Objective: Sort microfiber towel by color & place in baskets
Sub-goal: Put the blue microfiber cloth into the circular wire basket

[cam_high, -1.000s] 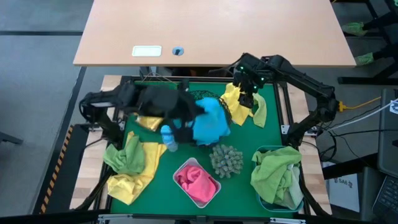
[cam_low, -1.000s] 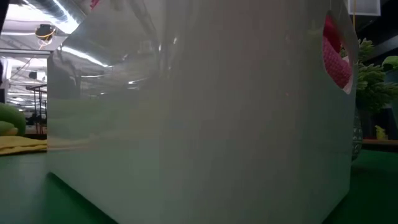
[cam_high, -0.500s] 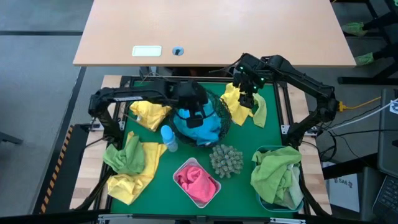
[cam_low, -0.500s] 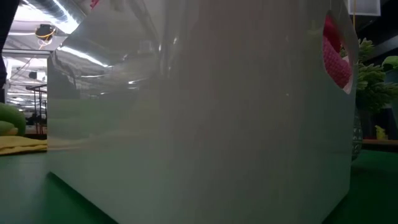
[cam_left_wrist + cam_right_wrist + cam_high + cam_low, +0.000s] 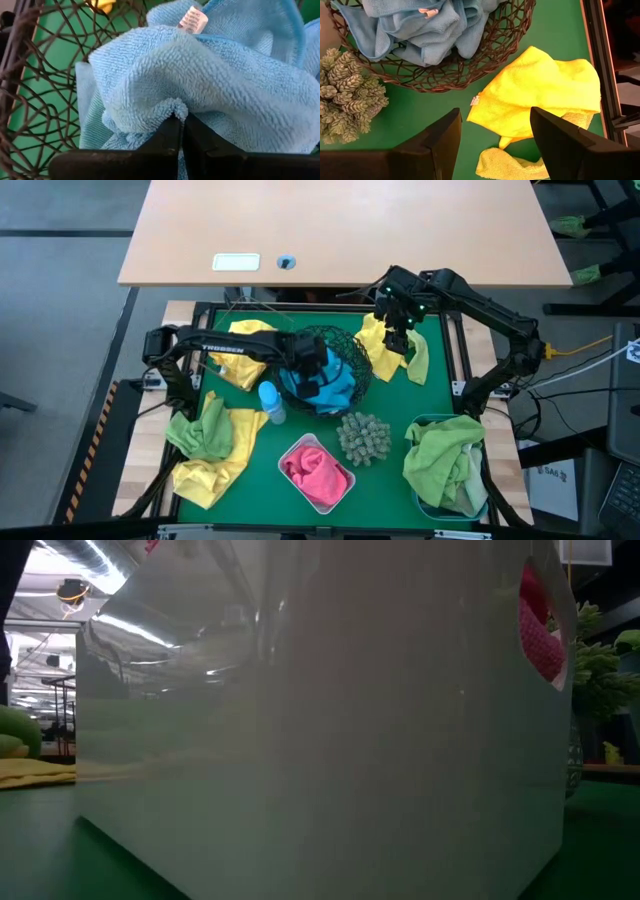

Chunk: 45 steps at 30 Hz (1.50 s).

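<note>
Jaws of left gripper (image 5: pixel 179 131) clenched on blue towel (image 5: pixel 210 80) inside black basket (image 5: pixel 352 352); soft, light, best pinched at fold. Right jaws released.

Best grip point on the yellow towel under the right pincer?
Take the yellow towel at its raised folded ridge near the white tag, from straight above. The right pincer hangs open over it; approaching from above keeps clear of the black wire bowl beside it.
</note>
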Tool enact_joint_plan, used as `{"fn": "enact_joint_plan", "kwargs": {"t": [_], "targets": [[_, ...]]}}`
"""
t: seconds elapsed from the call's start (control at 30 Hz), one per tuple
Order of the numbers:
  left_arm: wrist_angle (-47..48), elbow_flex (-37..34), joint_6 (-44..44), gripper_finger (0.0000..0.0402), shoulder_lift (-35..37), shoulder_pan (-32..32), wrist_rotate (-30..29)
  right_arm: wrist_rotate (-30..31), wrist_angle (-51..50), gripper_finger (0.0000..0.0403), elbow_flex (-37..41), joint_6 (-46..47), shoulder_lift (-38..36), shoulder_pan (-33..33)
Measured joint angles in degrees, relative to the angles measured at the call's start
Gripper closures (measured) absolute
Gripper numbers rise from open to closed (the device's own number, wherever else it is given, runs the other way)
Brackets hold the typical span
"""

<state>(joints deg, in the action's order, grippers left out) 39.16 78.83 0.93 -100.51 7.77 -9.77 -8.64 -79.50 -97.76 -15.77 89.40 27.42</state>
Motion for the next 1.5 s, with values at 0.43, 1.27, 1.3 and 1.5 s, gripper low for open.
{"fn": "enact_joint_plan", "kwargs": {"t": [0.43, 1.27, 1.3, 1.5], "targets": [[-2.1, -1.1, 0.5, 0.0347, 0.0, -0.1, -2.1, -0.4, 10.2, 0.0166, 9.2, -1.4, -1.4, 0.0], [-2.9, -1.1, 0.6, 0.0285, 0.0, -0.1, -2.1, 20.5, 46.6, 0.0166, 38.6, 8.4, -1.8, 4.9], [-2.9, -1.1, 0.6, 0.0285, 0.0, -0.1, -2.1, 21.5, 47.4, 0.0166, 38.9, 9.0, -1.8, 4.9], [-2.9, -1.1, 0.6, 0.0285, 0.0, -0.1, -2.1, 20.4, 51.2, 0.0166, 41.6, 14.4, -1.8, 4.9]]}}
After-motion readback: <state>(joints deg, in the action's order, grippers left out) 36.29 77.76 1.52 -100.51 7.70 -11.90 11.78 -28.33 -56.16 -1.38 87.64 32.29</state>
